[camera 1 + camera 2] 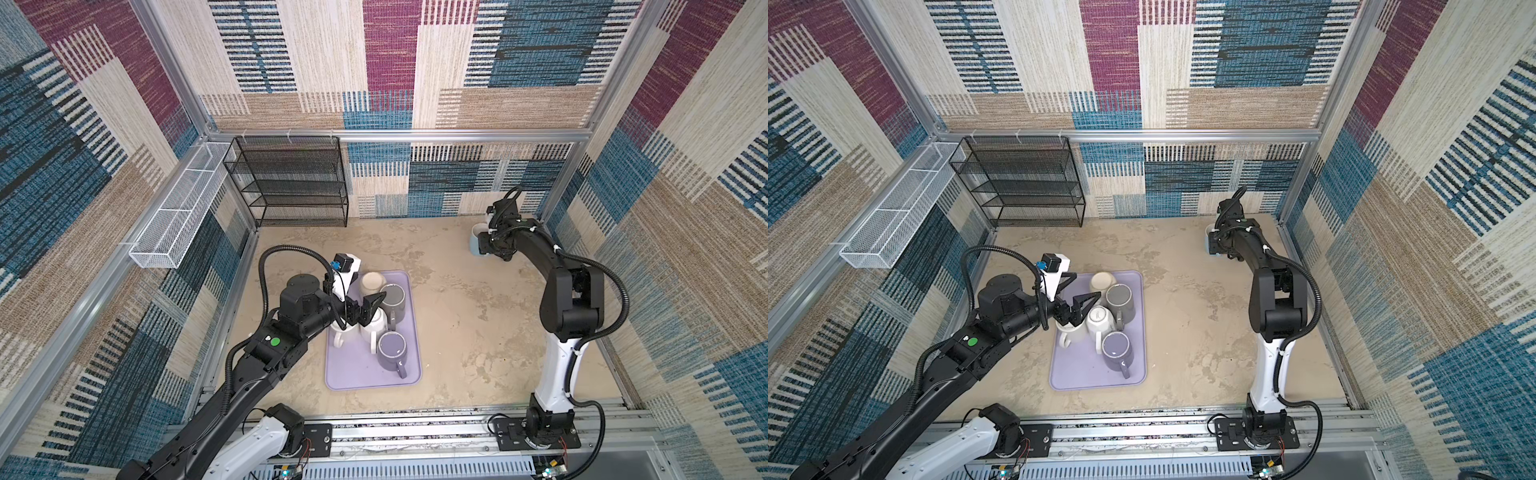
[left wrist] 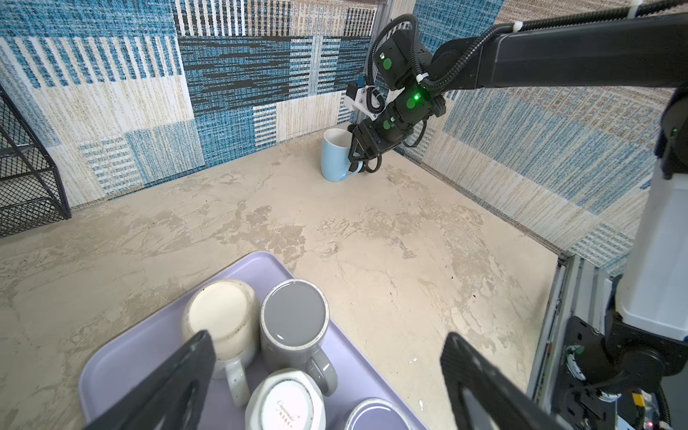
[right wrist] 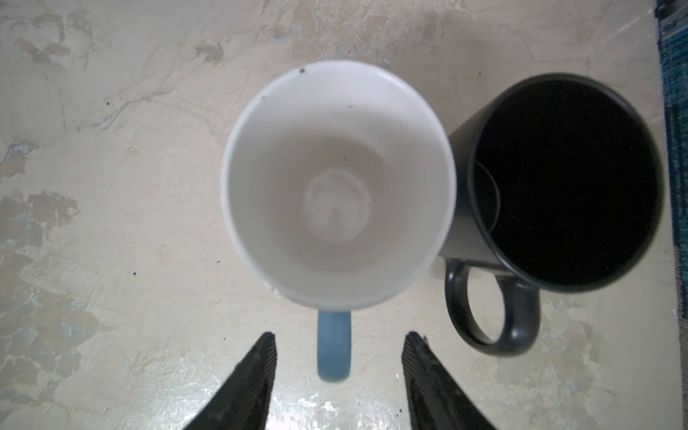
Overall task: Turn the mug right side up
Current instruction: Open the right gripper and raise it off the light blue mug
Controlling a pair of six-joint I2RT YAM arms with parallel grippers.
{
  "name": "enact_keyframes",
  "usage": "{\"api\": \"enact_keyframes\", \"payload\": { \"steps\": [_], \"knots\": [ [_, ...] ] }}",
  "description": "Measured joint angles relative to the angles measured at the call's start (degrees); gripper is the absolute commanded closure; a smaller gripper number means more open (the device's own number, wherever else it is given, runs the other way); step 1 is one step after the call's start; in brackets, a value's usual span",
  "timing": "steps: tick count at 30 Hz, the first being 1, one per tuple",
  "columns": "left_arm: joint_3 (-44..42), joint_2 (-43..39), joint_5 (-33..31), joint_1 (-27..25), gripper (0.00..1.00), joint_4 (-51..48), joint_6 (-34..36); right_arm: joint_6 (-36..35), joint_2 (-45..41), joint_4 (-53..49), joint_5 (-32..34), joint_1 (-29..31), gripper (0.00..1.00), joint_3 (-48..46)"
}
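Mugs (image 1: 392,353), seven: five are being carried on tray (image 1: 374,380) at table (image 1: 457,311) middle; blue mug (image 3: 338,186) and black mug (image 3: 566,186) are being borne upright at its far right corner. Blue handle is being straddled, untouched, by half-spread right gripper (image 3: 340,335); left gripper (image 2: 327,335) is being held wide over tray.

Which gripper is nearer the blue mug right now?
Right. The right gripper, jaws open, straddles the handle of the blue mug without touching; the left gripper hangs over the tray, across the table.

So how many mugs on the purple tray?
5: cream mug and gray mug at the far end, faceted white mug midway, plain white mug partly under the left arm, purple mug nearest.
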Motion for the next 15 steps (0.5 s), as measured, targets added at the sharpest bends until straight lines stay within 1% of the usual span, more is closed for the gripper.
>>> {"api": "enact_keyframes", "payload": {
  "steps": [4, 8, 15],
  "knots": [
    [0.0, 0.1, -1.0, 0.0, 0.04, -0.4, 0.0, 0.0, -5.2, 1.7, -1.3, 0.1, 0.42, -4.0],
    [0.3, 0.4, -1.0, 0.0, 0.04, -1.7, -0.1, 0.3, -10.8, 4.9, -4.4, 0.1, 0.43, -9.7],
    [0.1, 0.1, -1.5, 0.0, 0.04, -3.4, -0.4, 1.9, -20.6, 13.1, -13.8, 0.2, 0.43, -21.2]
  ]
}}
